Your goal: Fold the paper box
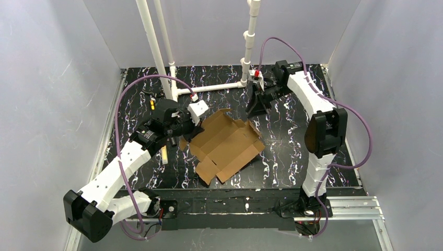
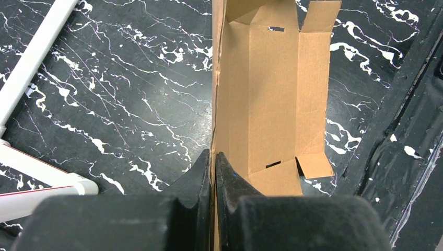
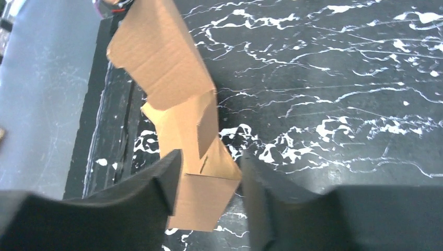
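Note:
The paper box [image 1: 228, 145] is a brown cardboard die-cut sheet, partly opened, held up above the middle of the black marbled mat. Its left side wall stands up. My left gripper [image 1: 186, 129] is shut on that raised left edge; in the left wrist view the fingers [image 2: 201, 172] pinch the thin cardboard wall, and the box [image 2: 271, 94] stretches away from them. My right gripper [image 1: 255, 110] hovers at the box's far right corner. In the right wrist view it is open [image 3: 209, 180], with a folded cardboard flap [image 3: 201, 201] between the jaws.
A white pipe frame [image 1: 209, 88] stands at the back of the mat and shows in the left wrist view [image 2: 31, 57]. A small pale tan stick [image 1: 164, 155] lies left of the box. The mat's front edge [image 1: 235, 191] runs just below the box.

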